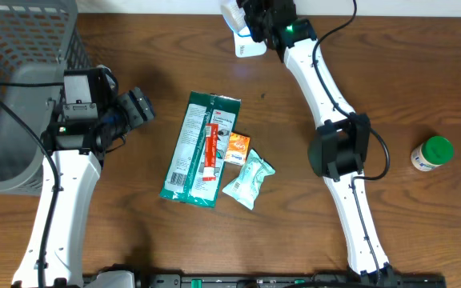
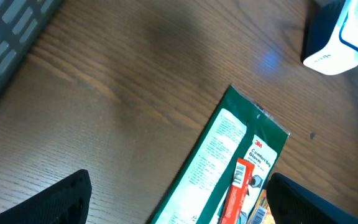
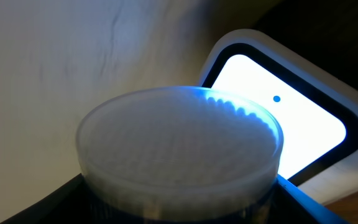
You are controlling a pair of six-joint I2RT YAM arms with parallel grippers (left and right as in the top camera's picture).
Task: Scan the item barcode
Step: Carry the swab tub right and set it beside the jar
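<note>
Your right pincer (image 3: 179, 190) grips a white-lidded jar (image 3: 179, 137), with its lid just in front of the scanner (image 3: 278, 118) and its lit window. Your left pincer (image 2: 179, 199) hangs wide and empty over the desk (image 2: 135, 81), to the left of the green packet (image 2: 222, 155).

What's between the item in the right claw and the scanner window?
Nothing visible. The right claw holds the white-lidded container right in front of the lit scanner window. In the right wrist view, no other object shows between them.
</note>
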